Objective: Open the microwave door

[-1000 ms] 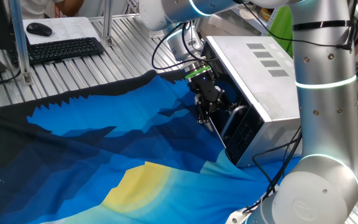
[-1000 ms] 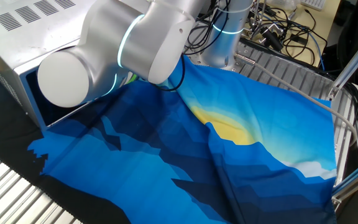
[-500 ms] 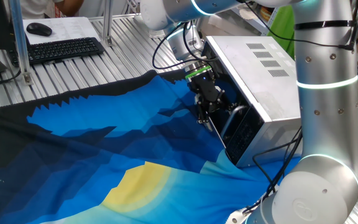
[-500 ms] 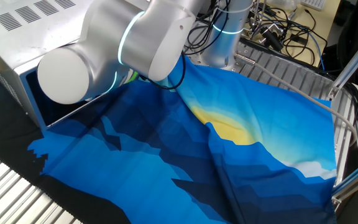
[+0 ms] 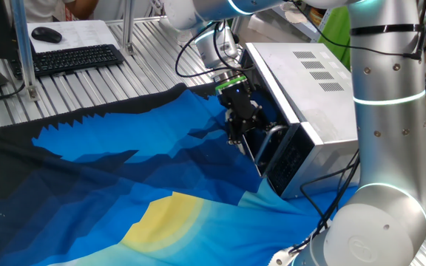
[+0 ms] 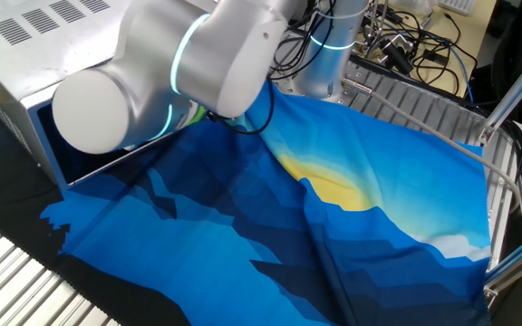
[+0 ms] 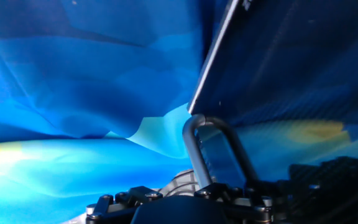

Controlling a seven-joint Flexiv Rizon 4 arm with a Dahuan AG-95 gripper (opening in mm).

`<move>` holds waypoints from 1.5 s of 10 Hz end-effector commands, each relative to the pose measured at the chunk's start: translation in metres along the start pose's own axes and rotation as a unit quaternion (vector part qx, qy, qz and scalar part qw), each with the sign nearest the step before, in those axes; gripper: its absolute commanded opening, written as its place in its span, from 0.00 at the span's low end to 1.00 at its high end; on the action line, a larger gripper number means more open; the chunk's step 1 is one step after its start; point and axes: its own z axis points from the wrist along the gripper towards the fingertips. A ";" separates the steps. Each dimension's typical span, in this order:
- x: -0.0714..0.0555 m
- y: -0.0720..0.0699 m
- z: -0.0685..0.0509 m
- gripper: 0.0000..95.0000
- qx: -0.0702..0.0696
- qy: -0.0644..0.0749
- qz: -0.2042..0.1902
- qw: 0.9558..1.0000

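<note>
Gripper (image 5: 237, 133) at the microwave door (image 5: 268, 144) handle (image 7: 213, 152). Door slightly ajar from microwave (image 5: 302, 89); blue cloth (image 5: 124, 192) covers desk.

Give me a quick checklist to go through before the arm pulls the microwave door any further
1. Gripper at the door handle: ok, it sits right at the curved silver bar.
2. Fingers closed on the handle: cannot tell; the hand view shows the bar running down to the gripper body, but the fingertips are out of sight.
3. Microwave door started to open: ok, its handle edge stands slightly off the microwave.
4. Swing path in front of the door: ok, only the blue cloth lies there.
5. Cables hanging beside the microwave: cannot tell whether they will snag.
</note>
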 end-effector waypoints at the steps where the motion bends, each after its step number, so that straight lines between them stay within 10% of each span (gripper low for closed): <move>1: 0.003 0.008 0.001 0.80 -0.020 0.004 0.002 1.000; 3: -0.007 0.011 -0.029 0.80 0.075 -0.034 -0.072 0.994; 4: -0.011 0.013 -0.041 1.00 0.039 -0.041 -0.057 0.997; 5: -0.012 0.015 -0.046 1.00 -0.025 -0.037 -0.036 0.998; 7: -0.009 0.015 -0.047 1.00 -0.013 -0.070 -0.038 0.997; 12: 0.000 0.025 -0.082 1.00 -0.050 -0.112 -0.011 0.992; 13: 0.001 0.027 -0.082 0.80 -0.054 -0.125 -0.010 0.991; 15: 0.006 0.031 -0.083 0.80 -0.054 -0.129 -0.008 0.990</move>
